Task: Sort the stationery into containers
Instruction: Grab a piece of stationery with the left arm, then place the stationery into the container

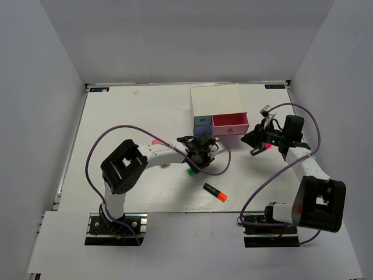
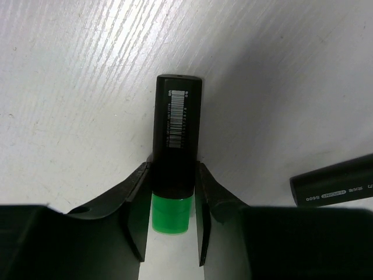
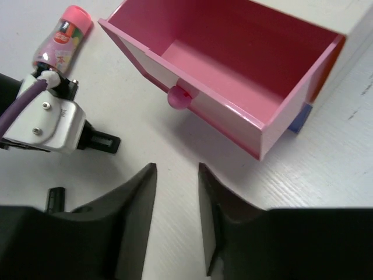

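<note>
Left gripper (image 2: 173, 172) clamps green-capped highlighter (image 2: 177, 125); right gripper (image 3: 176, 170) narrowly parted, empty.

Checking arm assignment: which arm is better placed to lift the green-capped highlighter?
Left: the left gripper pinches the green-capped highlighter; the right gripper hangs open beside the pink drawer.

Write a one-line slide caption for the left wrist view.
Left gripper grips the green-capped highlighter lying on the white table; a second black highlighter shows at right.
</note>
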You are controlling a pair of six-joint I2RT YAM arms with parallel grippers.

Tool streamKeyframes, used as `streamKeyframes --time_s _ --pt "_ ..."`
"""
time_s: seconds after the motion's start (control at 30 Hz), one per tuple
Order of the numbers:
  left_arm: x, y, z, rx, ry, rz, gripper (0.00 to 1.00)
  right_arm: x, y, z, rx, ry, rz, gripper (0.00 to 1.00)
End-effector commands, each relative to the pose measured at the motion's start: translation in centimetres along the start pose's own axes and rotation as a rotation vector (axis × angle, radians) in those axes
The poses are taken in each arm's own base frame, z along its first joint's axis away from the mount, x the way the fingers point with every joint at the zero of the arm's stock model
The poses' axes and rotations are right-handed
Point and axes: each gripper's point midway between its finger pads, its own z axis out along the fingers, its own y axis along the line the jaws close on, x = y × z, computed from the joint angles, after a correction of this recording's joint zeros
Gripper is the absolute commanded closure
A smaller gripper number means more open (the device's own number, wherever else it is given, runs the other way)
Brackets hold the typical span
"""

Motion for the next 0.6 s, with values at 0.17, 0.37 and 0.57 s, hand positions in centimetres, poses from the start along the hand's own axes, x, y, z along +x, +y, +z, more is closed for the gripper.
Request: streamKeyframes --time_s 0.17,0.37,0.57 --pt "-6.1 -0.4 -6.2 0.007 -0.257 -0.018 0.8 -2.1 -3.1 -1.3 0.124 -0.035 -0.082 0.1" --pt "-12.3 1.9 -12.1 -0.051 -0.484 -0.037 0.92 -3.1 -5.7 -2.7 0.2 -0.044 -0.077 0.1" --pt "-17.6 2.9 -16.3 -0.101 -0.624 0.061 0.96 -3.2 -6.2 -3.5 0.196 -0.053 -0.067 0.27"
